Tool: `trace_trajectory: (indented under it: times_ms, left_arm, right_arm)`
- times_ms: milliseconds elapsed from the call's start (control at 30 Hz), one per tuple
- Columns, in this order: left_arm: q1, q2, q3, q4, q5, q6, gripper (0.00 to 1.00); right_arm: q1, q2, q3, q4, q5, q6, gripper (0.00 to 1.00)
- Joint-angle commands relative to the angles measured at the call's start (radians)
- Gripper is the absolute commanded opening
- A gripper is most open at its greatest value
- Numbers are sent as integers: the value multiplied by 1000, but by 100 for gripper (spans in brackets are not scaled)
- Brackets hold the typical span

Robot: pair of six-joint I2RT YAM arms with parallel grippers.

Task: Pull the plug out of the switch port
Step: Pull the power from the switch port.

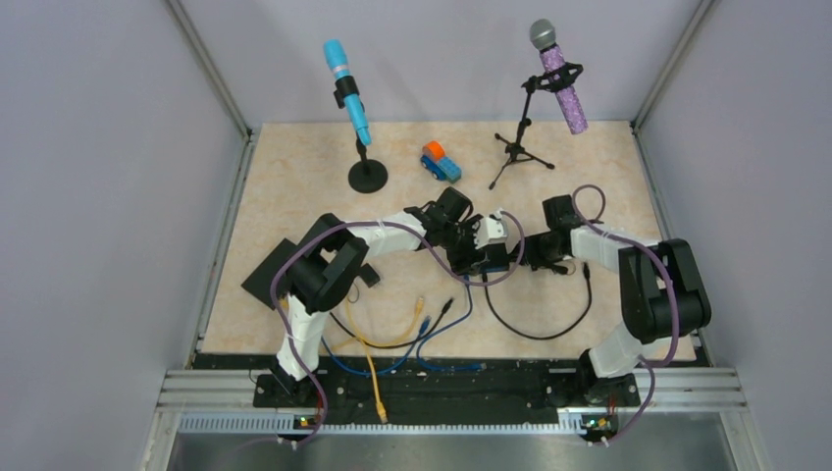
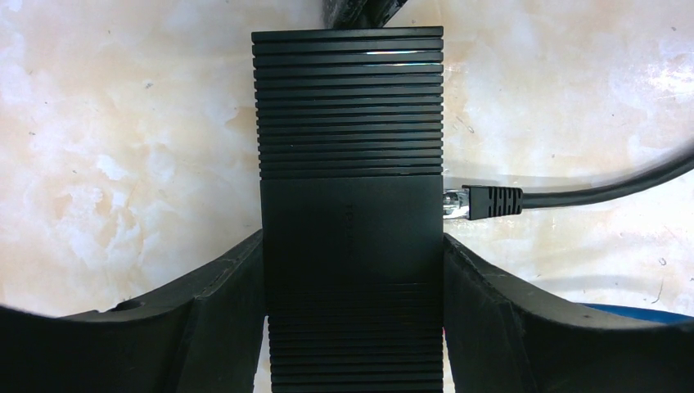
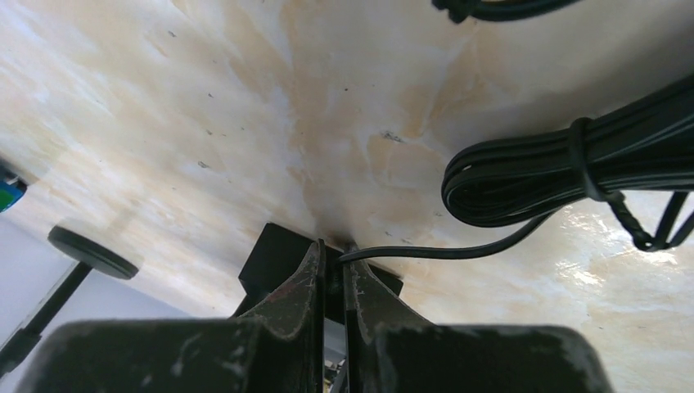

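Gripping the black ribbed plastic switch box (image 2: 350, 123) across its width, the left fingers (image 2: 221, 295) press flat on its two long sides while it lies on the pale marbled bench (image 2: 123, 147). Against the switch box's right side sits a black moulded plug (image 2: 491, 201) with a clear tip. The tip touches the port face, but whether it is seated inside cannot be told. Its black round cable (image 2: 606, 190) leads away from the switch box. At the switch box's far end the right fingers (image 3: 299, 286) are pinched almost together on a thin black cord (image 3: 425, 252). This cord runs to a tied bundle of black cord (image 3: 532, 172) lying apart from the switch box. A yellow loose cable (image 1: 373, 378) lies on the arm-base side of the switch box.
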Motion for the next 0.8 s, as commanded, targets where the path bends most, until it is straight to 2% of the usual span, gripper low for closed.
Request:
trace_trajectory:
  times_ms: [0, 133, 367, 600, 700, 767]
  left_arm:
    - [31, 26, -23, -127, -59, -2, 50]
    - [35, 23, -25, -128, -60, -2, 49]
    - [38, 23, -30, -125, -58, -2, 49]
    - [39, 23, -24, -128, -48, 1, 49]
    - [38, 22, -16, -130, -32, -13, 55]
    - [38, 18, -12, -122, -29, -36, 66]
  right_arm:
    - [-36, -37, -72, 45, 47, 18, 0]
    - [-36, -96, -164, 184, 29, 124, 0]
    - [-37, -154, -198, 275, 88, 162, 0]
    - [-37, -146, -143, 173, 111, 127, 0]
    - [-40, -151, -128, 154, 138, 94, 0]
    - [-53, -161, -116, 146, 148, 38, 0]
